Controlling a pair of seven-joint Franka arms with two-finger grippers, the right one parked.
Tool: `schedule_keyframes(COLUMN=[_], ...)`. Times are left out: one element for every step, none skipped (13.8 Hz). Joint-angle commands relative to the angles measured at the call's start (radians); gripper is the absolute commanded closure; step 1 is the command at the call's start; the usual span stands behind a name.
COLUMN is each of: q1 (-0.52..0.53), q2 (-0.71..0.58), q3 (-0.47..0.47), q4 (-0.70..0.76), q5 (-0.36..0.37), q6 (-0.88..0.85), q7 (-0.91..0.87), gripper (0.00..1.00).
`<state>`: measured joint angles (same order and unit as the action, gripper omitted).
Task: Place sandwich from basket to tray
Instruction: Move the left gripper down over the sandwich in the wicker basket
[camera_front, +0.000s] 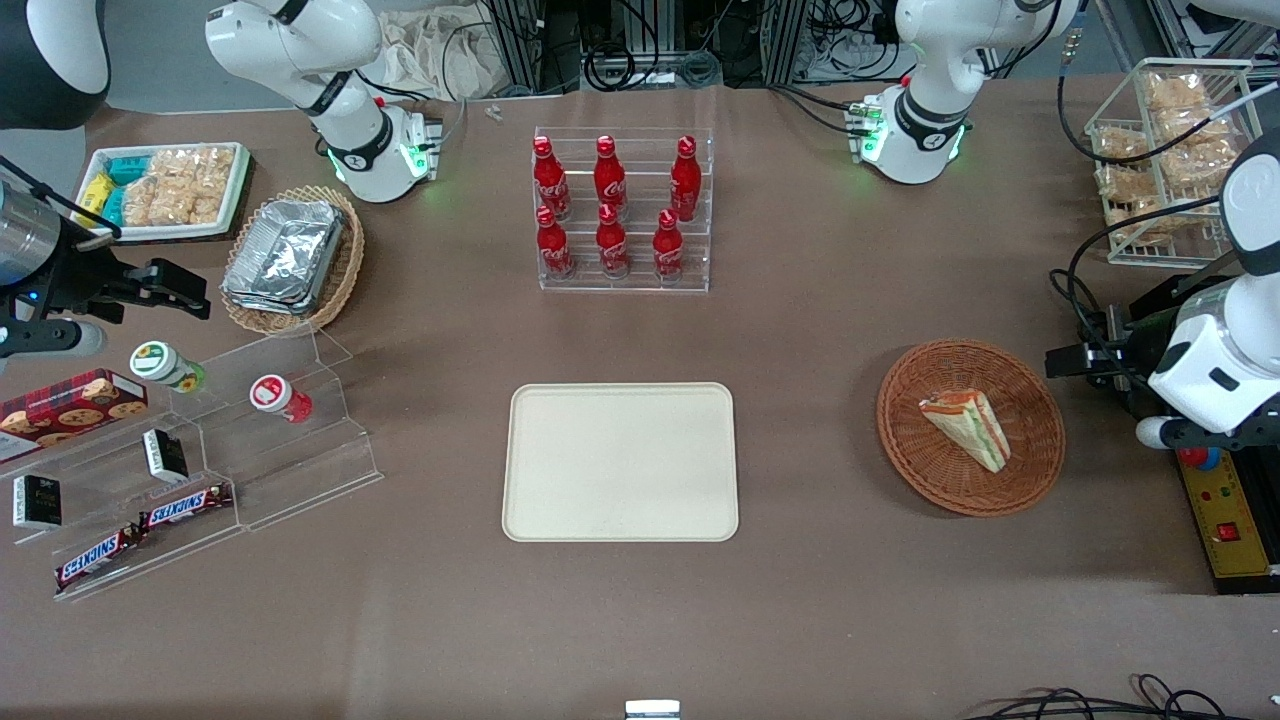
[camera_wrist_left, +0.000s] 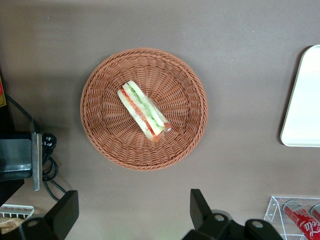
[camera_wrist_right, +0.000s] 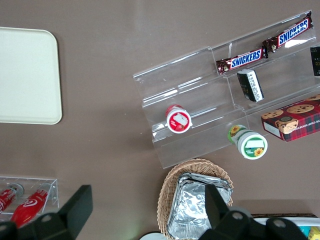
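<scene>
The sandwich (camera_front: 967, 428) (camera_wrist_left: 144, 111), a pale bread wedge with red and green filling, lies in the round reddish-brown basket (camera_front: 910, 450) (camera_wrist_left: 100, 130). The cream tray (camera_front: 620, 462) (camera_wrist_left: 302, 100) (camera_wrist_right: 25, 75) lies flat mid-table with nothing on it, a short way from the basket toward the parked arm's end. My gripper (camera_front: 1070, 360) (camera_wrist_left: 131, 212) hovers above the table just outside the basket's rim, toward the working arm's end. It is open, its black fingers (camera_wrist_left: 200, 207) spread wide with only bare table between them.
An acrylic rack of red cola bottles (camera_front: 620, 210) stands farther from the front camera than the tray. A wire basket of snacks (camera_front: 1165, 150) and a yellow control box (camera_front: 1225, 520) sit at the working arm's end. An oval basket of foil containers (camera_front: 290, 258) and a stepped snack stand (camera_front: 185, 505) are at the parked arm's end.
</scene>
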<state>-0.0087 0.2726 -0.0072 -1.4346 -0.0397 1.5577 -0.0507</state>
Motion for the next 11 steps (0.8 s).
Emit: schedule_keyframes(q1=[0.003,0.003,0.003,0.003,0.003,0.001,0.001,-0.001,-0.002,-0.002,-0.002], q2=[0.011,0.013,0.013,0.014,0.016,0.016,0.016,0.016,0.014,0.014,0.016], q3=[-0.002,-0.002,-0.002,-0.002,-0.004,-0.004,-0.004,-0.004,-0.004,-0.004,-0.004], q4=[0.023,0.023,0.023,0.023,0.023,0.017,0.013,-0.006,-0.029,-0.047,-0.064], q5=[0.0,0.0,-0.002,-0.002,-0.002,0.001,0.003,0.004,0.009,0.009,0.009], q6=[-0.004,-0.004,-0.002,-0.002,-0.004,-0.004,-0.019,-0.019,-0.011,0.001,0.025], q7=[0.017,0.015,0.014,0.012,0.009,0.009,0.009,0.009,0.009,0.009,0.006], gripper=[0.01,0.01,0.01,0.01,0.01,0.01,0.01,0.01,0.01,0.01,0.01])
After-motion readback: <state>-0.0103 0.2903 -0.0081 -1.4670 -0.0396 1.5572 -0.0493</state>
